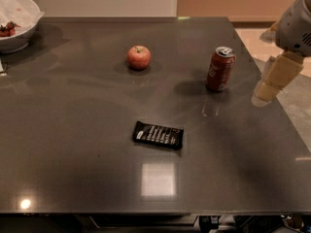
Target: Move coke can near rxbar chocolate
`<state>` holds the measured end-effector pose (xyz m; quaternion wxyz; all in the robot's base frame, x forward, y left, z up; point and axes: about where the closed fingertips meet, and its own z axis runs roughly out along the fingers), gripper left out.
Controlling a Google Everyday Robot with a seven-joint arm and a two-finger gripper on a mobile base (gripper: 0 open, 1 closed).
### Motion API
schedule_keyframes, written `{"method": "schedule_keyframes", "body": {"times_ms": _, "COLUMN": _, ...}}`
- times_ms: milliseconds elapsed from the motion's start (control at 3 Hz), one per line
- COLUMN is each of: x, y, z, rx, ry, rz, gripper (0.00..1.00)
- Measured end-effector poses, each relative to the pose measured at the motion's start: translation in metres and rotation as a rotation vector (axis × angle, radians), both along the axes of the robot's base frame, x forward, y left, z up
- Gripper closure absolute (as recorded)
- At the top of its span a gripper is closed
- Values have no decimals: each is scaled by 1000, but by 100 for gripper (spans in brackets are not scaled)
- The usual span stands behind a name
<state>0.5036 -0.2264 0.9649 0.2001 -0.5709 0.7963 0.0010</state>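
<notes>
The coke can [220, 69], red with a silver top, stands upright on the dark table [73, 140] at the right, toward the back. The rxbar chocolate [158, 135], a flat black wrapper with white lettering, lies near the table's middle, toward the front and left of the can. My gripper [272, 81] hangs at the right edge of the view, off the table's right side, to the right of the can and apart from it. It holds nothing.
A red apple [139, 57] sits at the back middle, left of the can. A white bowl [17, 21] with food stands at the back left corner. The table's right edge runs close to the gripper.
</notes>
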Motion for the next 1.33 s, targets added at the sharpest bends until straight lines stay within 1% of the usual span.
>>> {"method": "schedule_keyframes", "body": {"times_ms": 333, "x": 32, "y": -3, "z": -9, "rx": 42, "ry": -11, "rz": -28, "gripper": 0}}
{"method": "schedule_keyframes", "body": {"times_ms": 667, "x": 62, "y": -7, "z": -23, "rx": 71, "ry": -4, "rz": -62, "gripper": 0}}
{"method": "schedule_keyframes", "body": {"times_ms": 1000, "x": 85, "y": -9, "z": -37, "rx": 96, "ry": 8, "rz": -88, "gripper": 0}}
{"method": "schedule_keyframes", "body": {"times_ms": 1333, "x": 106, "y": -6, "z": -51, "rx": 145, "ry": 18, "rz": -115, "gripper": 0}}
